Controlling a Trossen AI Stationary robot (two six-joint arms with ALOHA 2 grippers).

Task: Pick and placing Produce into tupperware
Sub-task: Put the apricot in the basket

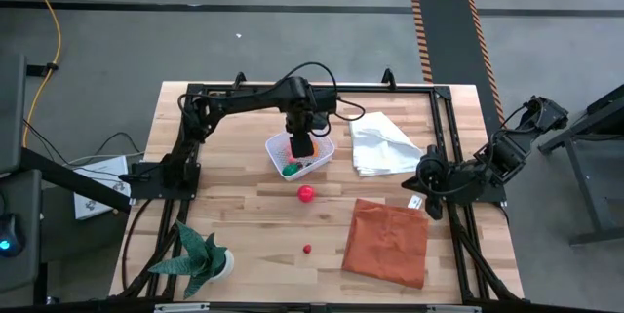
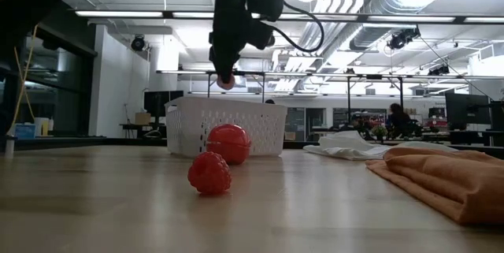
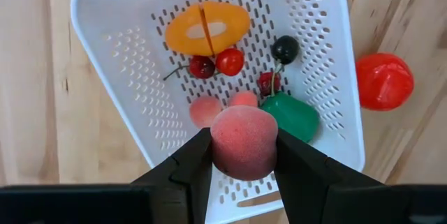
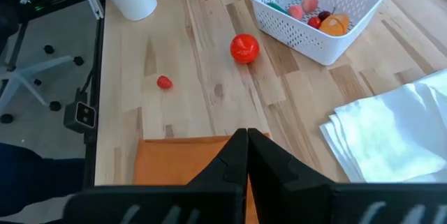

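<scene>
Holding a peach (image 3: 244,142) clamped in the left hand (image 3: 244,155) above the tupperware (image 3: 328,56). Already containing several pieces. Still lying on the table (image 1: 244,225): red tomato (image 1: 306,194), small raspberry (image 1: 306,250).

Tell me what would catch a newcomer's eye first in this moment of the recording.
The left gripper hangs over the white tub near the table's middle, shut on a pink peach, with other toy produce already inside. Two red pieces still lie on the bare wood: a big red ball just in front of the tub and a small red berry nearer the table's front edge. The right gripper waits shut at the right side, above the orange cloth.
</scene>
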